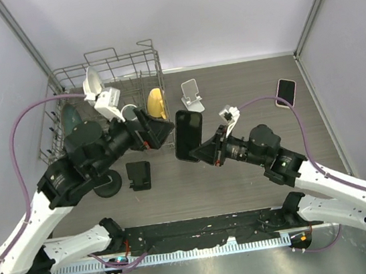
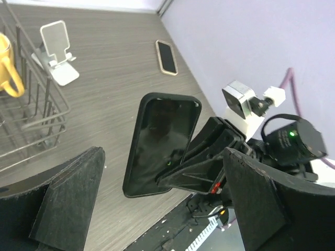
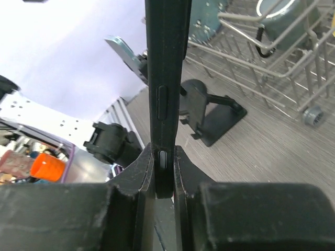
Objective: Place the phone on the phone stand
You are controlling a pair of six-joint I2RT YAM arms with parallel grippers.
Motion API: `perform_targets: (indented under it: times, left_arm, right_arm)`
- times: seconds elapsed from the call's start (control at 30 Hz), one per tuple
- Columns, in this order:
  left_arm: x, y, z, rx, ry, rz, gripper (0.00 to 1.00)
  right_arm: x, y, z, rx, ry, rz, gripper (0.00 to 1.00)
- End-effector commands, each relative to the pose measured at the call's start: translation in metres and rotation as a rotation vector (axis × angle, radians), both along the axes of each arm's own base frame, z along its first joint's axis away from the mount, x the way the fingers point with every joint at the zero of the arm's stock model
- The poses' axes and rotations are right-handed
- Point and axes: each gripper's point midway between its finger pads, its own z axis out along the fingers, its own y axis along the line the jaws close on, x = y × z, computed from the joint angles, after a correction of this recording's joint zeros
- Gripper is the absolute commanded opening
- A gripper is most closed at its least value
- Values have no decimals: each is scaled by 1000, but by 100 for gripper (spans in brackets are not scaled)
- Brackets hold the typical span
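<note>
A black phone (image 1: 188, 135) stands on edge above the table's middle, pinched at its lower edge by my right gripper (image 1: 202, 151). In the right wrist view the fingers (image 3: 141, 172) clamp the phone's side (image 3: 165, 78). My left gripper (image 1: 158, 130) is open just left of the phone, and the phone's screen (image 2: 162, 144) faces it between the wide-apart fingers (image 2: 68, 198). A black phone stand (image 1: 139, 175) sits on the table below left of the phone; it also shows in the right wrist view (image 3: 209, 112). A white phone stand (image 1: 192, 95) is behind.
A wire dish rack (image 1: 61, 85) at the back left holds a yellow mug (image 1: 156, 102) and a teal cup (image 1: 71, 118). A second phone (image 1: 286, 91) lies flat at the back right. A black round base (image 1: 106, 185) sits left of the black stand.
</note>
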Motion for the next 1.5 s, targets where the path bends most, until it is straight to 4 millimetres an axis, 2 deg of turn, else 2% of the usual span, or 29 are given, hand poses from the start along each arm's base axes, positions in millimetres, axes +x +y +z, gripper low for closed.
perform_targets:
  times: [0.0, 0.03, 0.13, 0.5, 0.7, 0.97, 1.03, 1.17, 1.23, 1.33, 1.37, 1.47]
  left_arm:
    - [11, -1, -36, 175, 107, 36, 100]
    - [15, -7, -39, 182, 113, 37, 100]
    - [22, -13, -43, 211, 103, 62, 100]
    - [25, -33, -48, 279, 50, 56, 100]
    - [33, -35, -52, 312, 59, 89, 100]
    - [28, -35, -51, 354, 76, 56, 100]
    - [25, -37, -53, 356, 87, 35, 96]
    - [21, -40, -61, 370, 107, 9, 83]
    - [20, -40, -63, 375, 113, 3, 81]
    - [18, -38, -66, 388, 123, 3, 87]
    - [18, -36, -67, 389, 125, 4, 94]
    - [16, -32, -68, 397, 130, 11, 96]
  right_arm:
    - [25, 4, 37, -34, -126, -164, 1]
    - [22, 8, 42, -35, -137, -159, 1]
    - [28, 12, 37, -72, -134, -201, 1]
    - [23, 31, 26, -143, -158, -188, 1]
    - [16, 36, 29, -140, -182, -160, 1]
    - [9, 35, 29, -137, -199, -129, 1]
    - [8, 36, 30, -136, -204, -123, 1]
    - [7, 36, 30, -141, -212, -114, 1]
    - [6, 37, 31, -141, -215, -107, 1]
    - [5, 36, 31, -144, -221, -101, 1]
    - [4, 36, 31, -143, -223, -99, 1]
    - [3, 35, 30, -147, -223, -95, 1]
